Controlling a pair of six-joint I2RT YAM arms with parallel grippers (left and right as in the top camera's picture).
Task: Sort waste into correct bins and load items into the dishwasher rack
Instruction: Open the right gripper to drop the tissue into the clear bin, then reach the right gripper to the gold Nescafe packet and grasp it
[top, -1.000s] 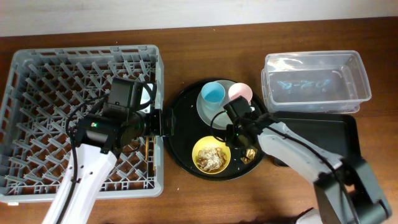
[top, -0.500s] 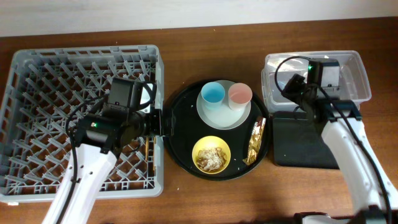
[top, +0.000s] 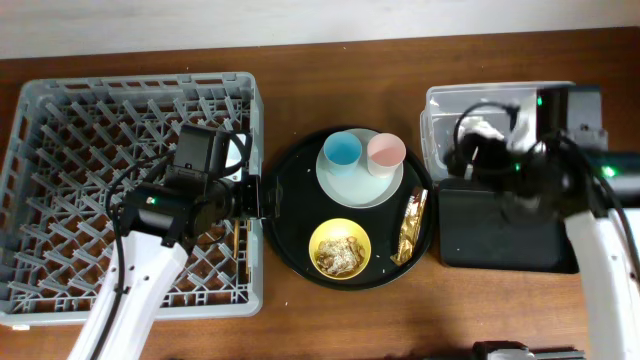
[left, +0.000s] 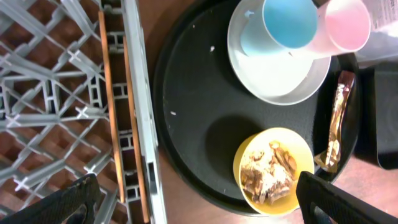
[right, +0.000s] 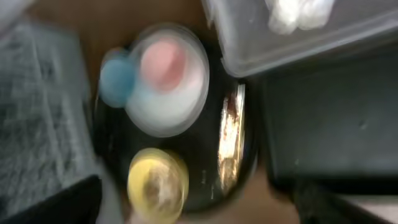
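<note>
We see our left gripper (left: 196, 190) wide apart and empty beside the dishwasher rack (top: 60, 100), chopsticks (left: 111, 112) lying inside; our right gripper (right: 196, 199) hangs parted, empty, near the clear tub (top: 437, 120) holding the napkin (top: 487, 128).

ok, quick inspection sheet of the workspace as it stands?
Surface: brown wooden table.
Job's things: chopsticks in dishwasher rack; blue cup, pink cup on plate; food scraps in yellow bowl; gold wrapper on round black tray; napkin in clear tub; shallow black tray beside it.
Clutter: nothing seen.
Grippers: left gripper open at rack's edge; right gripper open, near tub.
Cables: black cables along both arms.
Surroundings: pale wall strip beyond table.
</note>
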